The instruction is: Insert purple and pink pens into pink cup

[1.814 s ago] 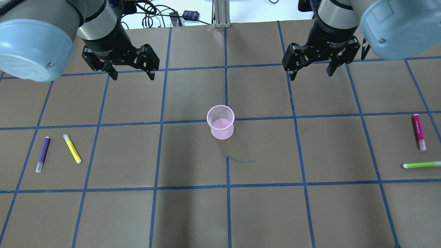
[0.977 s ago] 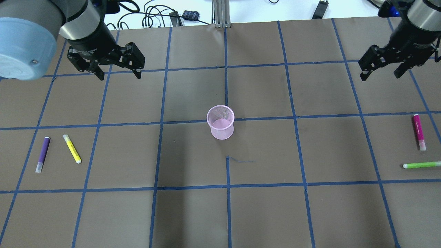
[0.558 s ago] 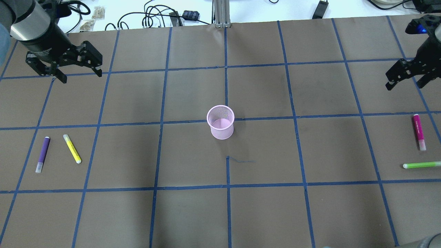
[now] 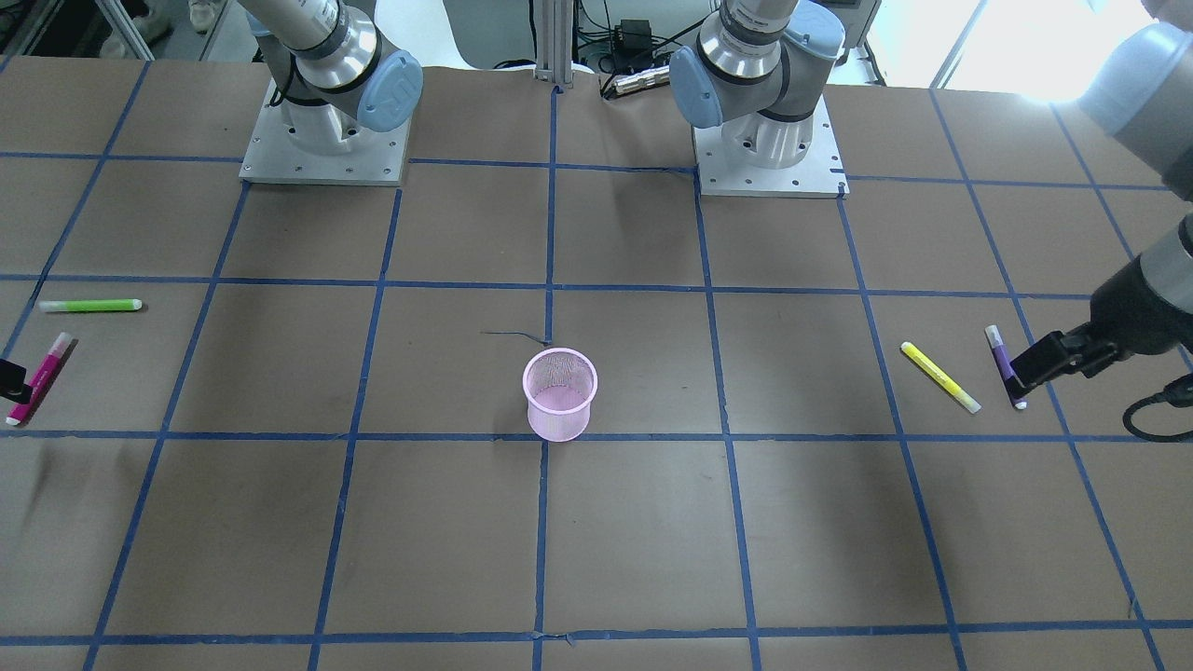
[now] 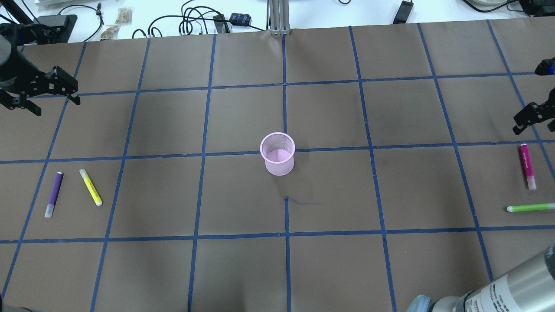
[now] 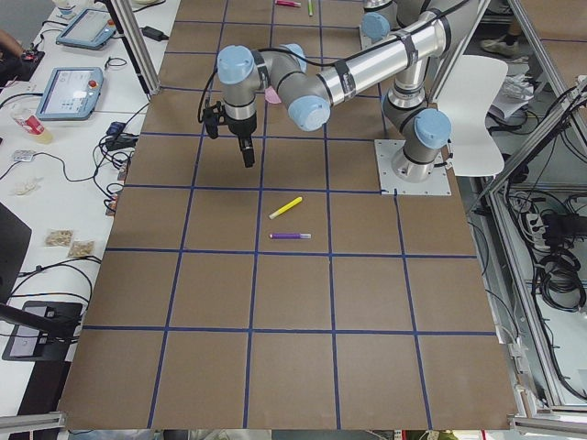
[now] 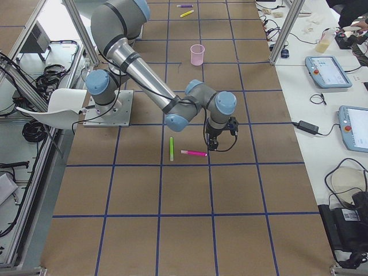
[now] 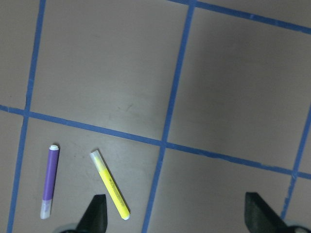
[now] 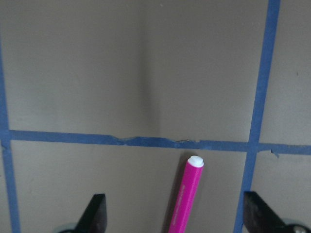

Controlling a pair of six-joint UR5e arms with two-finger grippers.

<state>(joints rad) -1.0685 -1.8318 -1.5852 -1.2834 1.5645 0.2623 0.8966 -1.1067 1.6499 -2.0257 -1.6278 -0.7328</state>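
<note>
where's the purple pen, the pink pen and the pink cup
purple pen (image 5: 53, 194), overhead exterior view, middle of its purple barrel
pink pen (image 5: 527, 167), overhead exterior view, middle of its barrel
pink cup (image 5: 280, 166), overhead exterior view, its outer mesh wall

Brown paper is covering the tabletop (image 5: 243, 277), and blue tape lines (image 5: 286, 237) are dividing it into squares. Along the top edge of the overhead view, black cables (image 5: 187, 27) are trailing over a white bench (image 5: 329, 13), with an aluminium post (image 5: 277, 15) standing at the centre. Bright light (image 4: 1016, 56) is glaring in at the upper right of the front-facing view. In the left side view, a white chair (image 6: 477, 115) is sitting at the right and screened tablets (image 6: 71, 92) are lying at the upper left.
</note>
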